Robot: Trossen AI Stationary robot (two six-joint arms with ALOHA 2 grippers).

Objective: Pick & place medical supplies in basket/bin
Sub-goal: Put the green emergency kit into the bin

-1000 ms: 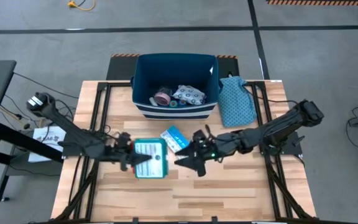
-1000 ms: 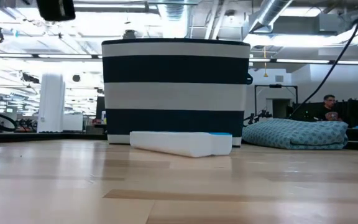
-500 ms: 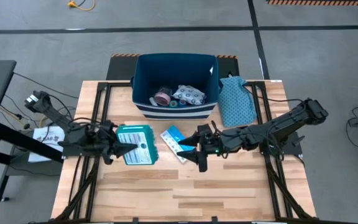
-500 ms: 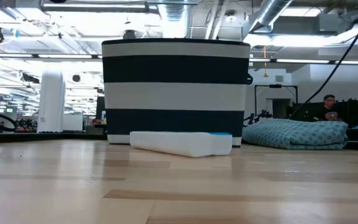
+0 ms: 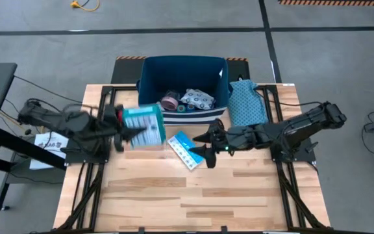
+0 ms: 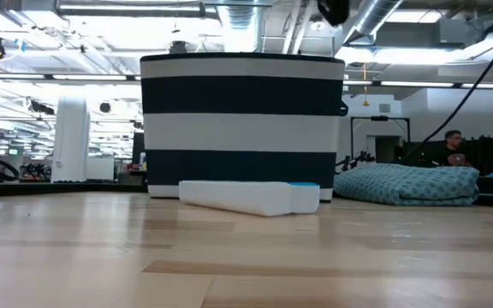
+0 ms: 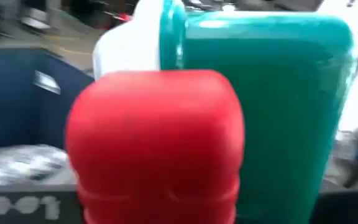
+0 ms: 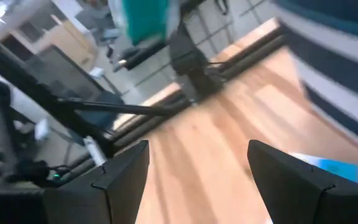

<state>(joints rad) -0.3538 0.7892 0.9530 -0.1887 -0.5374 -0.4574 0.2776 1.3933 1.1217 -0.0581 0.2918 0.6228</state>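
Teal box rides in the left gripper, clamped and lifted just off the bin's near-left corner — the bin lies up and to the right of it, so the drop looks like a short carry over the rim. Inside the bin already: a pink roll, a ring-patterned pouch and a small green roll. Right gripper, fingers spread and empty, hangs beside the blue-white packet lying on the table — its long axis runs diagonally.
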